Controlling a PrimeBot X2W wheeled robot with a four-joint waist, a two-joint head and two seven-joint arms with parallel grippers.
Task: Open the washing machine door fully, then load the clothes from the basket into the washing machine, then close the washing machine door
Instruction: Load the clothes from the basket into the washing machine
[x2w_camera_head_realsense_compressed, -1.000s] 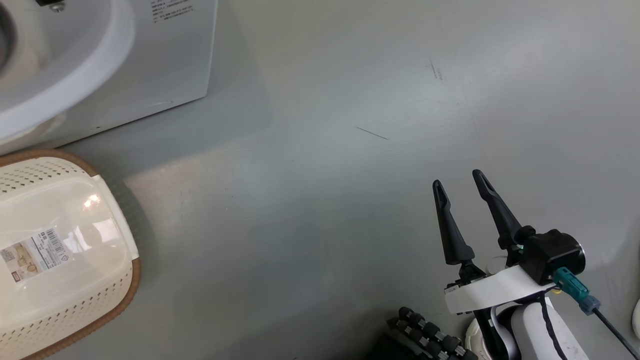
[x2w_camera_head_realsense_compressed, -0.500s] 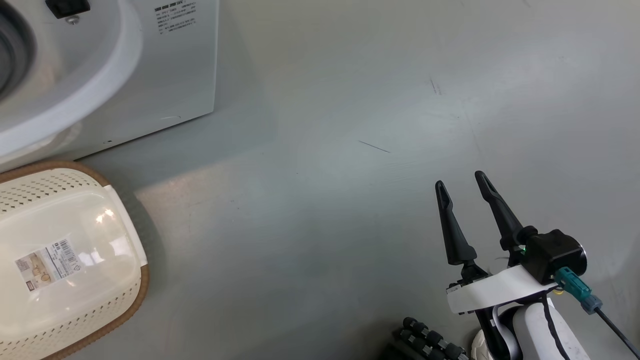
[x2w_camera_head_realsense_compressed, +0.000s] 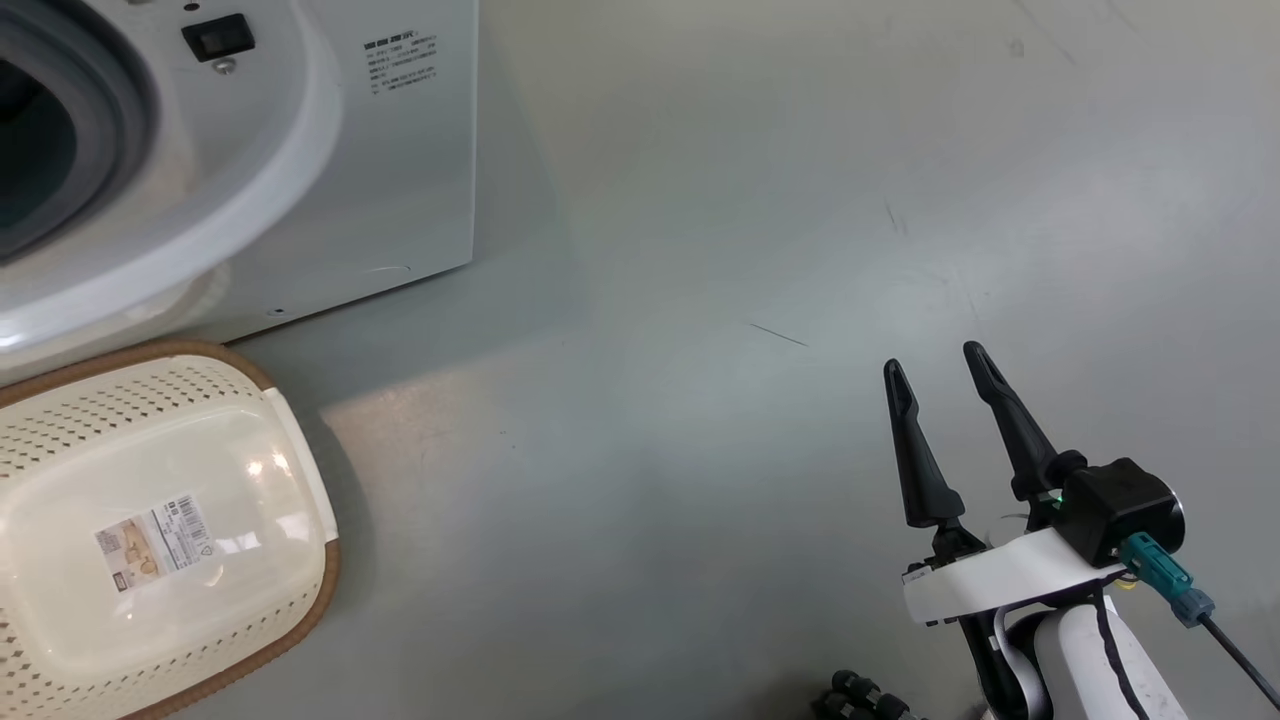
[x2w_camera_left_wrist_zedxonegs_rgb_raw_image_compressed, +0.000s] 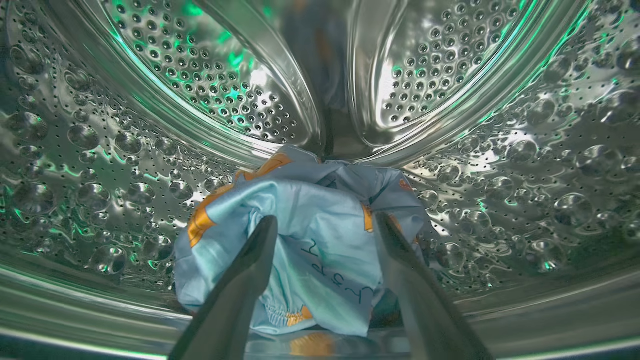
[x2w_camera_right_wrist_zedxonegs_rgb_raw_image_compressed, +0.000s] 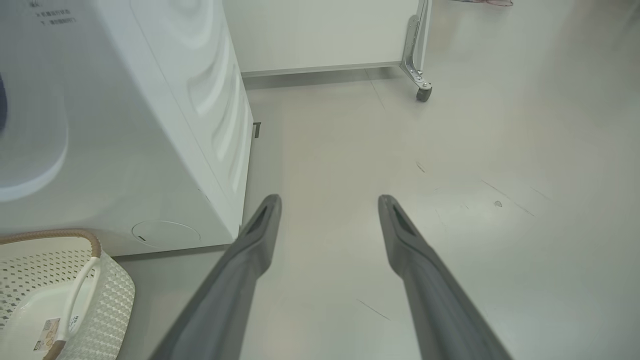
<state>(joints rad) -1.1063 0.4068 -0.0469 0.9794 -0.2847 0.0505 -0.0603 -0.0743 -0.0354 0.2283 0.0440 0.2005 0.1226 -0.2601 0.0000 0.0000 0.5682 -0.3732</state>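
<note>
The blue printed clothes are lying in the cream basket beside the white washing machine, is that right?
Not quite. The clothes lie inside the steel drum of the washing machine, as the left wrist view shows. The basket does stand beside the washing machine.

Not much going on from my seat. The head view has plain grey floor, slightly glossy, with a thin dark scratch just off centre at 3 o'clock and a short scuff out at 2. In the right wrist view a white panel stands at 12 o'clock. A metal bracket runs down its right edge to a small dark caster. There are faint marks at 3 o'clock. Something reddish sits at the top edge, can't tell what.
</note>
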